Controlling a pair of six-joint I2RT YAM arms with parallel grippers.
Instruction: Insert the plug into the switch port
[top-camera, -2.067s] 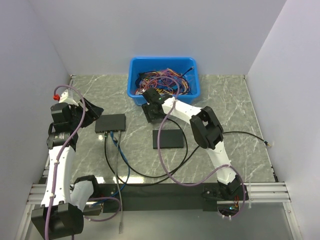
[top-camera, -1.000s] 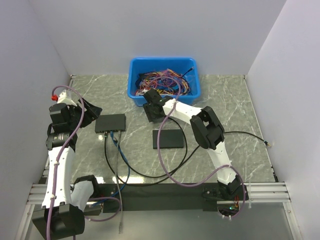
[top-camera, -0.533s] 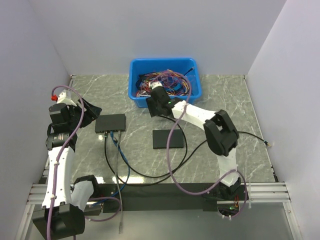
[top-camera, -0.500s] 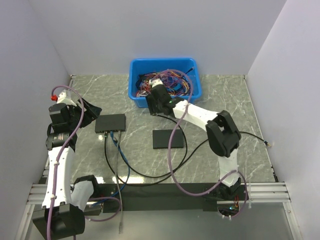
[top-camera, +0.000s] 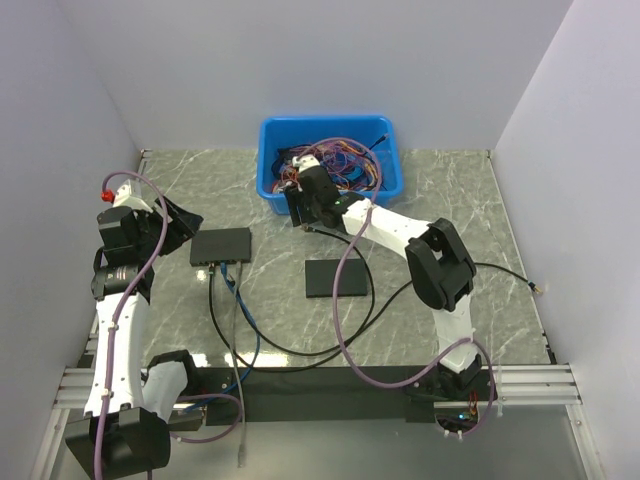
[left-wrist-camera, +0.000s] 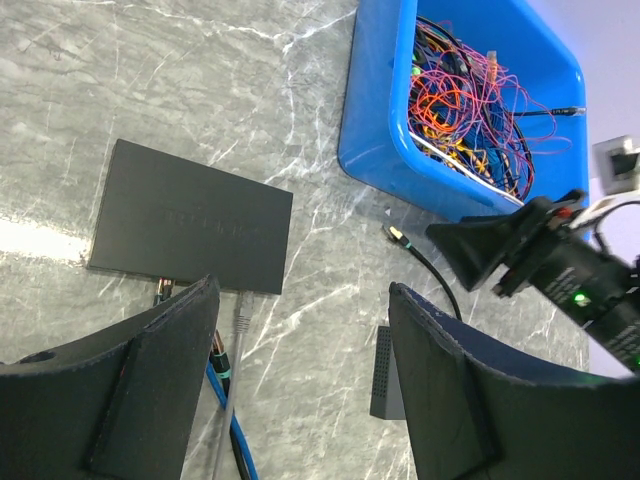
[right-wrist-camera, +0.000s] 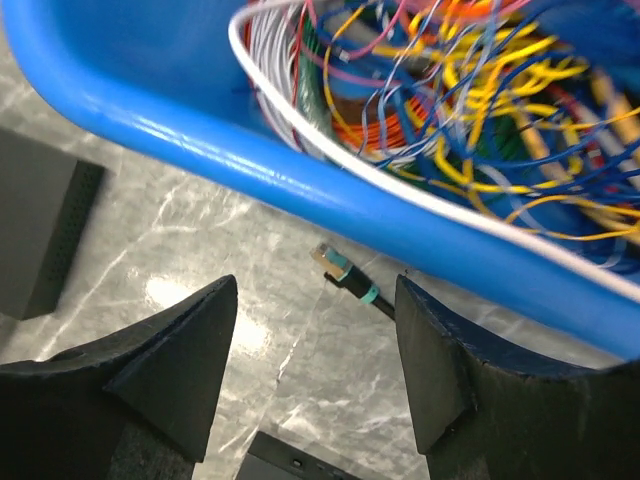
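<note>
The switch (top-camera: 221, 245) is a dark charcoal box on the marble table, with several cables in the ports on its near edge (left-wrist-camera: 165, 290). It also shows in the left wrist view (left-wrist-camera: 190, 215) and at the left edge of the right wrist view (right-wrist-camera: 35, 235). The plug (right-wrist-camera: 335, 262), gold-tipped with teal bands on a black cable, lies on the table just in front of the blue bin (top-camera: 385, 180). It also shows in the left wrist view (left-wrist-camera: 395, 233) and the top view (top-camera: 309, 228). My right gripper (right-wrist-camera: 315, 300) is open above it, a finger on each side, touching nothing. My left gripper (left-wrist-camera: 303, 300) is open and empty, left of the switch.
A plain black slab (top-camera: 337, 278) lies right of the switch; its edge shows in the right wrist view (right-wrist-camera: 290, 462). The bin holds tangled coloured wires (right-wrist-camera: 480, 90). Blue and grey cables (left-wrist-camera: 225, 420) run from the switch toward me. The black cable (top-camera: 300, 350) loops across the table.
My right gripper has risen higher above the table at the bin's front left corner. The plug now shows lying on the table under it. The left arm has barely moved.
</note>
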